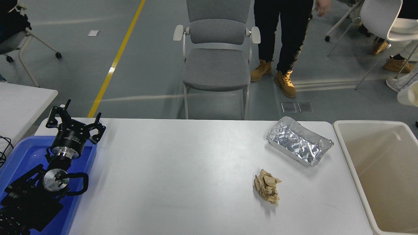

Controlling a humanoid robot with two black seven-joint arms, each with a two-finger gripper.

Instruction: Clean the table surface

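Observation:
The table surface [179,169] is a wide glossy white top. On its right half lie a crumpled brown paper wad [267,186] and, farther back, an empty crinkled foil tray [299,141]. A piece of a white paper cup [409,96] shows at the right edge, above the bin; whatever holds it is out of view. My left gripper [74,122] is parked at the lower left over a blue tray, open, with nothing between its fingers.
A large beige bin [392,163] stands against the table's right end. The blue tray [19,156] sits at the left end under my left arm. Behind the table are a grey chair [215,55] and a standing person's legs [281,39].

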